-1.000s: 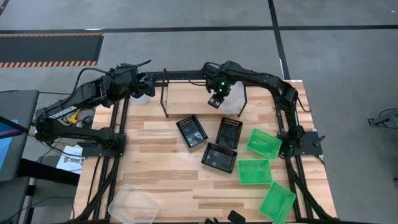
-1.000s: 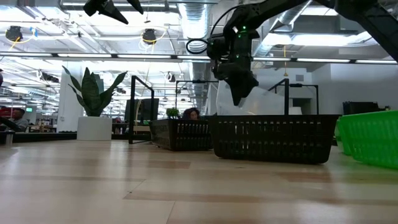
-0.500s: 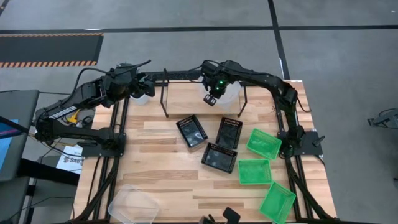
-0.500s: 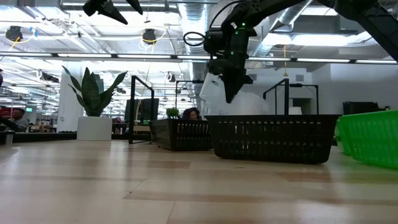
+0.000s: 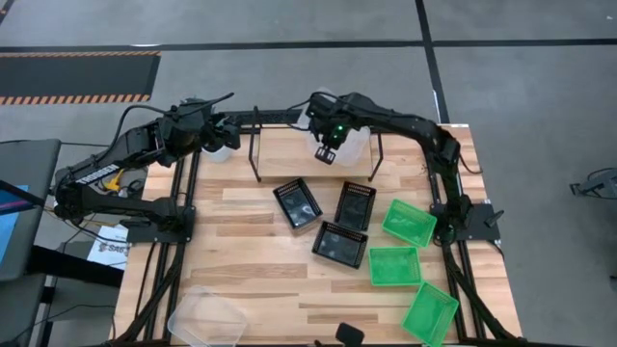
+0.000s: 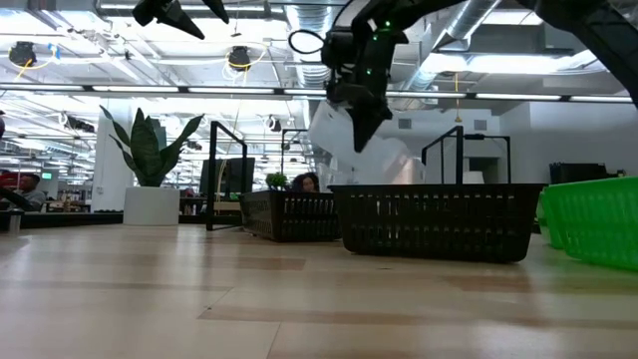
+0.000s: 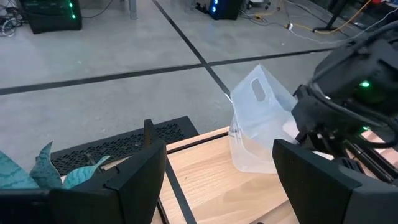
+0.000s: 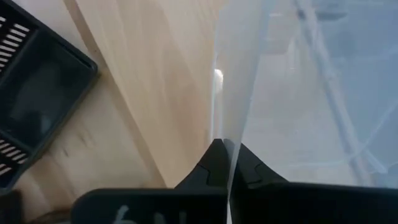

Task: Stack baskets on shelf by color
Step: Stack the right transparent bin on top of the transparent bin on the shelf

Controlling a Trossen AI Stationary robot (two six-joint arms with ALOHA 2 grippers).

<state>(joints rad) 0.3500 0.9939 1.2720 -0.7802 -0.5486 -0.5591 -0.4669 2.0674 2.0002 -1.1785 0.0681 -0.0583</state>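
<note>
My right gripper [image 5: 327, 148] is over the shelf [image 5: 289, 117] at the table's far edge, shut on a clear basket [image 5: 349, 141] that is tipped steeply up [image 6: 374, 152]. In the left wrist view the same basket [image 7: 260, 124] shows its handle hole uppermost. Three black baskets [image 5: 339, 244] and three green baskets [image 5: 394, 266] lie flat on the table's middle and right. Another clear basket [image 5: 205, 316] lies at the near left corner. My left gripper [image 5: 229, 130] hangs open at the far left, clear of everything. My right gripper pinches one thin side wall of the clear basket at its rim [image 8: 225, 127] between its two fingers, which come from above and point steeply down. The basket stands tilted beside the fingers, and its lower end [image 7: 252, 163] is down at the wooden surface.
The shelf's black hoop frame [image 5: 255, 154] stands on either side of the held basket. A white pot with a green plant [image 6: 150, 204] sits at the far left beside my left gripper. Bare tabletop [image 5: 251, 260] lies at the near middle.
My right gripper has risen and gone toward the table's left edge, rolling a little. The clear basket has come up with it, tipped from lying low to standing steeply on end.
</note>
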